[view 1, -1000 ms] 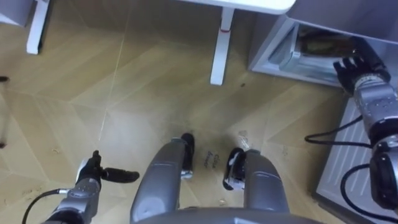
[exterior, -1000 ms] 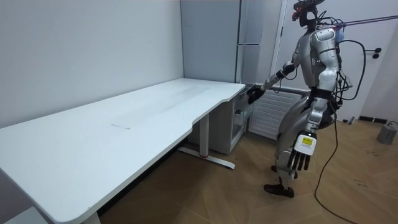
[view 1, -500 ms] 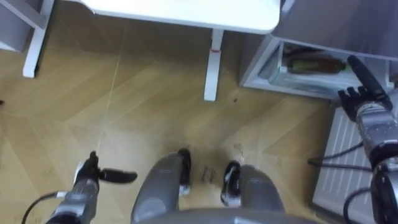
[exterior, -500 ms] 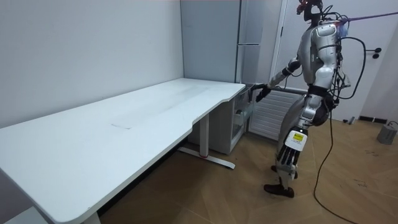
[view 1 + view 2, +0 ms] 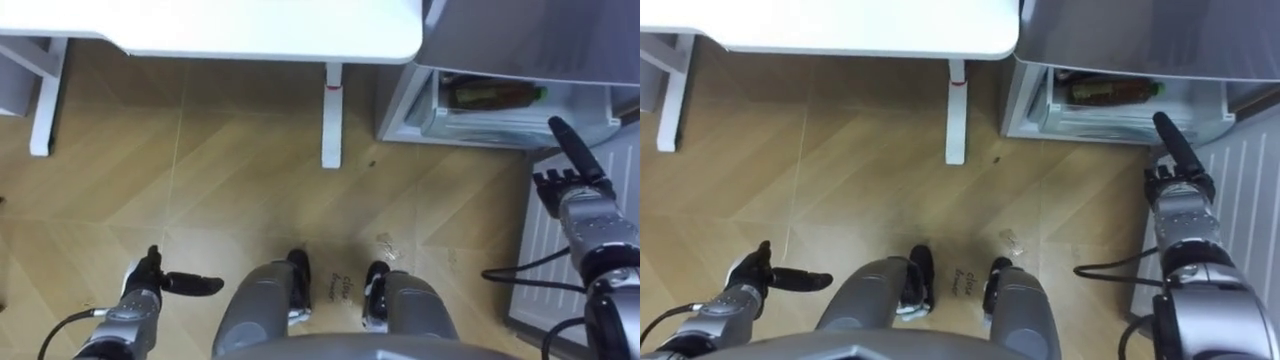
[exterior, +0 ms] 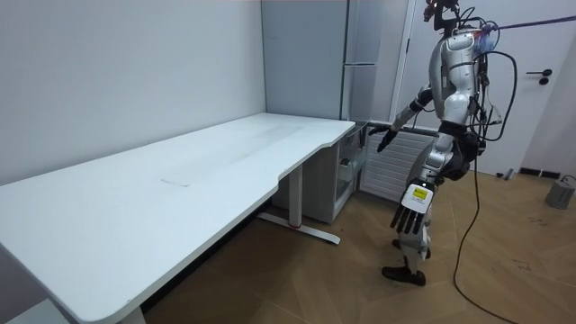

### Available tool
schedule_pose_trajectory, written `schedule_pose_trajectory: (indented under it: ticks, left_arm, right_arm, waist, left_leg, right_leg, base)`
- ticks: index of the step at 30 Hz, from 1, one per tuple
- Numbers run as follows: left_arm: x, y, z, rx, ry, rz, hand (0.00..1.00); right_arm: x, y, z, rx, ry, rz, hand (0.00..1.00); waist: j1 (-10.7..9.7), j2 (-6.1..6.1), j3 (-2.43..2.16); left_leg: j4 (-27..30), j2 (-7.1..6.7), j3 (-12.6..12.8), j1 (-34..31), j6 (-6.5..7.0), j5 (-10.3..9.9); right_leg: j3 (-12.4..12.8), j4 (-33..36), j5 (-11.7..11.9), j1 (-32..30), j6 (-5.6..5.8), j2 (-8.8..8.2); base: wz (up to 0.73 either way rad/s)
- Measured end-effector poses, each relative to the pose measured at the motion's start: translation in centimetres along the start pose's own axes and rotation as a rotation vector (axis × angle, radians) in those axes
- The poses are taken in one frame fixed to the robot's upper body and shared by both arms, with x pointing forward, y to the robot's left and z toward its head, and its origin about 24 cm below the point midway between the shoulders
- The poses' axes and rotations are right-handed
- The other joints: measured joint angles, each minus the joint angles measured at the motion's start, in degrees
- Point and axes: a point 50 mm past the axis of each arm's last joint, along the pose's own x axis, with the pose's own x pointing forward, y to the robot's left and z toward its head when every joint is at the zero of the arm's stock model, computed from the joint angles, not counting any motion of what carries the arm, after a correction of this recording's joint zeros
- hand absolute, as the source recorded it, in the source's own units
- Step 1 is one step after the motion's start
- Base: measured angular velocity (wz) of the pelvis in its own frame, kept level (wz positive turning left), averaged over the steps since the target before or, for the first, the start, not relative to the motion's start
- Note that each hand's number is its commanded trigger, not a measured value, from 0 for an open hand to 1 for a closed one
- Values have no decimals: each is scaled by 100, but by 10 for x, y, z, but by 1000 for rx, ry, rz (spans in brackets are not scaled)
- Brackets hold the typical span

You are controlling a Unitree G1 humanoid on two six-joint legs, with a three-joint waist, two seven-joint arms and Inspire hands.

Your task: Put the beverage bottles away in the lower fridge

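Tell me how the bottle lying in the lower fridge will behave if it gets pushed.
The bottle lies on its side in the fridge compartment, so it would probably roll under a sideways push. It looks filled with dark liquid, so it is likely heavy for its size.

Eye views: the surface (image 5: 250, 25) runs along the top edge, its leg (image 5: 331, 115) standing on the floor (image 5: 200, 180) below it. Just right of the surface stands the fridge (image 5: 530, 35), with its lower compartment (image 5: 397, 105) open toward the robot. A bottle (image 5: 495, 96) lies on its side inside. A ribbed panel (image 5: 545, 250) lies to the right, nearer the robot. The right robot hand (image 5: 572, 190) is before the compartment, apart from the bottle. The left robot hand (image 5: 150, 282) hangs at lower left above the floor. Room view: the robot stands beyond the surface's far end, before the fridge.
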Motion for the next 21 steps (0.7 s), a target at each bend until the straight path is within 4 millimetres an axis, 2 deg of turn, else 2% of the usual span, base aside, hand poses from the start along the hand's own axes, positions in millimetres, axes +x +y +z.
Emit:
schedule_pose_trajectory:
  ticks: [2, 7, 12, 18, 21]
  left_arm:
    - [-1, -6, -1, -19, 6, -8, 0]
    - [-1, -12, 0, -19, 1, -22, 0]
    - [0, -10, 3, -23, -5, -14, 0]
    - [1, -6, 5, -15, -10, -6, 0]
    - [1, -5, 5, -8, -10, -3, 0]
  right_arm:
    - [0, -6, -7, 81, 17, -23, 0]
    - [-1, -15, -20, 145, 52, -56, 0]
    - [0, -17, -19, 180, 53, -45, 0]
    - [0, -11, -19, 176, 52, 9, 0]
    - [1, -9, -16, 171, 51, 24, 0]
  waist:
    - [12, 9, 8]
    - [-1, 11, 16]
    - [11, -48, 62]
    - [21, -40, 77]
    - [27, -33, 79]
  left_leg:
    - [-26, -8, -7, -9, -1, 0]
    - [-5, -31, -44, -142, -1, 0]
    - [163, -112, -41, -382, 31, -25]
    - [963, -58, -75, -1102, 28, -336]
    - [1358, -97, -133, -1502, 26, -440]
  right_leg:
    - [-3, -10, -9, -4, 4, 0]
    - [-30, 30, -42, -118, 12, -22]
    - [0, 335, -168, -430, 38, -124]
    - [32, 1121, -470, -1129, 10, -150]
    - [17, 1582, -646, -1519, -6, -225]
  base:
    - [2]
    - [6]
    - [6]
    - [1]
    - [13]
